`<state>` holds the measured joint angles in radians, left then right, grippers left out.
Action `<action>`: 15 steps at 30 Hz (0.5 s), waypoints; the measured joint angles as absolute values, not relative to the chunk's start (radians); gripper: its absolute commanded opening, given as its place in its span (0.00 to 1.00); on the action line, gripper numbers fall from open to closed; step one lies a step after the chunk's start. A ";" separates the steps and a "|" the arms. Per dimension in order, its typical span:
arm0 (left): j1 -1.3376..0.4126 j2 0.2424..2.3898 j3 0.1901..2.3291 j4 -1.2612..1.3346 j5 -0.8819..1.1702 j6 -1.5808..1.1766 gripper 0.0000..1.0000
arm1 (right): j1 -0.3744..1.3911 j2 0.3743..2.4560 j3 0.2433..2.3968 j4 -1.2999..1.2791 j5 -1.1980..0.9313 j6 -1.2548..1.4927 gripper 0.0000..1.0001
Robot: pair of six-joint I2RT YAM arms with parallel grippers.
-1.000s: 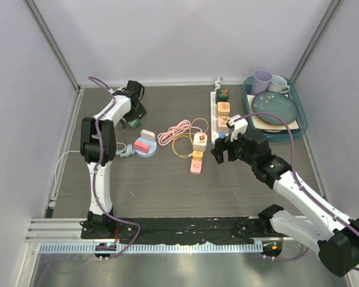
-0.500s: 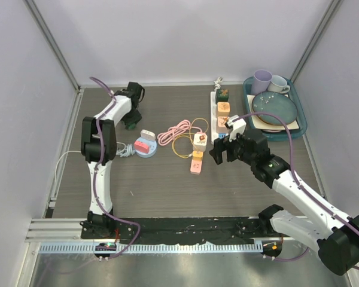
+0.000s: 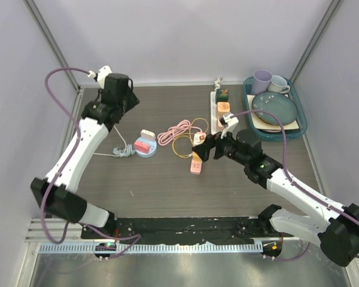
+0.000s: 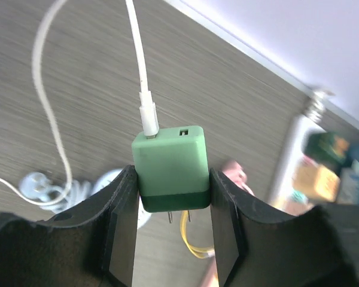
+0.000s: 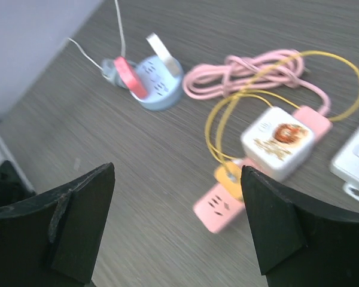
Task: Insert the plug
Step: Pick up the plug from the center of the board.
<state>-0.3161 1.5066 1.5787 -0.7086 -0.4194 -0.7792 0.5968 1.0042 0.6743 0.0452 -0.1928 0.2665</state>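
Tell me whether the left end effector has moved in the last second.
Yes. The left end effector has lifted back and left, away from the round blue socket, gripping the green charger.

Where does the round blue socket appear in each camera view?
Top external: round blue socket, left of centre on the table.
Left wrist: only a pale sliver, lower left of the green charger.
Right wrist: upper left.
Shared landmark: the white cable coil beside it.

Tally: 2 mugs (image 3: 261,81), 1 teal plate (image 3: 276,109), 1 tray (image 3: 245,91), 2 power strips (image 3: 195,166), 1 round socket (image 3: 145,148), 1 green charger (image 4: 170,167).
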 measured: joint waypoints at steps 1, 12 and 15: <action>-0.347 1.462 1.554 -0.688 -0.418 -0.777 0.31 | 0.612 1.005 0.670 0.078 -0.192 0.293 0.91; -0.579 1.052 1.047 -0.390 -0.281 -0.624 0.39 | 0.777 0.972 0.616 0.281 -0.097 0.495 0.90; -0.609 0.966 0.919 -0.284 -0.210 -0.557 0.40 | 0.776 0.937 0.607 0.271 -0.075 0.514 0.89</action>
<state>-0.6090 0.9661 0.9188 -0.2844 -0.2104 -0.5571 0.7765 0.9375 0.6071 0.2710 -0.0753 0.5144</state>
